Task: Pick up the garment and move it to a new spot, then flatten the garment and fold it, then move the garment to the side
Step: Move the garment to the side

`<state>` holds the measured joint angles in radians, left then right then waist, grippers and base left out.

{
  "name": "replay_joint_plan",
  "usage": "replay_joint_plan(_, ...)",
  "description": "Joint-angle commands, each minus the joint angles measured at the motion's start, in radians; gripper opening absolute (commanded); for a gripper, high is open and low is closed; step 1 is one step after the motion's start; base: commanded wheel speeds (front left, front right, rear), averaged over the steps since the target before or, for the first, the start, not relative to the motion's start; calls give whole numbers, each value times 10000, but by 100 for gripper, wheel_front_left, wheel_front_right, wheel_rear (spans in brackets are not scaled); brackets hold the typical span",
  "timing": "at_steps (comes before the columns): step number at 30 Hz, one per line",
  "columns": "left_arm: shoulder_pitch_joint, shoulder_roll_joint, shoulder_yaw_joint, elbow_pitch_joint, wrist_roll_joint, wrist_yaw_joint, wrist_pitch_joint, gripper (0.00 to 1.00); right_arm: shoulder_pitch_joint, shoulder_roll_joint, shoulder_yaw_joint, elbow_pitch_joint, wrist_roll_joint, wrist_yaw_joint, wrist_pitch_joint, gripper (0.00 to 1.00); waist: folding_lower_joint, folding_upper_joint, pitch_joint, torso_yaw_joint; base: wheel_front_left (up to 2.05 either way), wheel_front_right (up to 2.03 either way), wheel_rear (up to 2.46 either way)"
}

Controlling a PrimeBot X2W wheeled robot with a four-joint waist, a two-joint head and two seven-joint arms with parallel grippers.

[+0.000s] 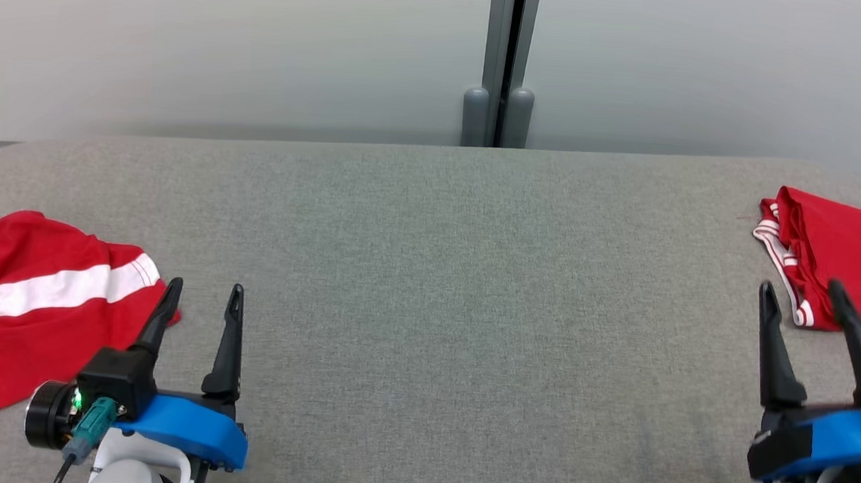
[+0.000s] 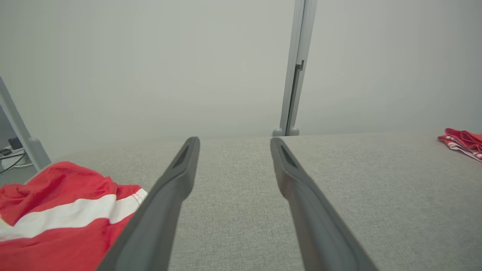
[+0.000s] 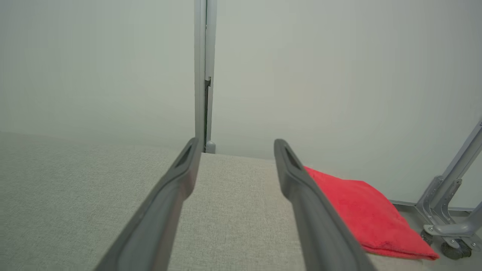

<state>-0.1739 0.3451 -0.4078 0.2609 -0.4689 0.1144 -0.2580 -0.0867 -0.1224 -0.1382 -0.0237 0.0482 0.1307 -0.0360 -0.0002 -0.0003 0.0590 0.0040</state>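
Observation:
A crumpled red garment with a white stripe (image 1: 17,303) lies at the left edge of the grey table (image 1: 428,272). My left gripper (image 1: 204,288) hovers open just to the right of it, nothing between its fingers. In the left wrist view the garment (image 2: 56,210) sits left of the open left gripper (image 2: 234,140). A second red garment with white-striped trim (image 1: 846,255), folded, lies at the far right. My right gripper (image 1: 801,287) stands open at its near edge. In the right wrist view that folded garment (image 3: 361,210) lies to the right of the open right gripper (image 3: 236,140).
Pale wall panels joined by a grey post (image 1: 502,57) stand right behind the table's far edge. A metal frame leg with casters (image 3: 448,222) stands off the table's right end. Another grey frame post (image 2: 22,135) and some cables are off the left end.

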Motion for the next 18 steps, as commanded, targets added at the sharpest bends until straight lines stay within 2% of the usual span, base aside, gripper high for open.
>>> replay_joint_plan(1,119,-45,31,40,-53,28,-45,100,227,91,-23,-44,97,1,-27,100,2,3,-80,-6,0,0,0)
replay_joint_plan(7,391,-193,246,136,-94,49,-74,100,886,508,95,351,339,1,-297,100,2,3,-264,34,0,0,0)
replay_joint_plan(18,803,-389,704,359,-168,182,-81,100,1040,708,191,1219,506,1,-873,100,2,3,-454,49,0,0,0)
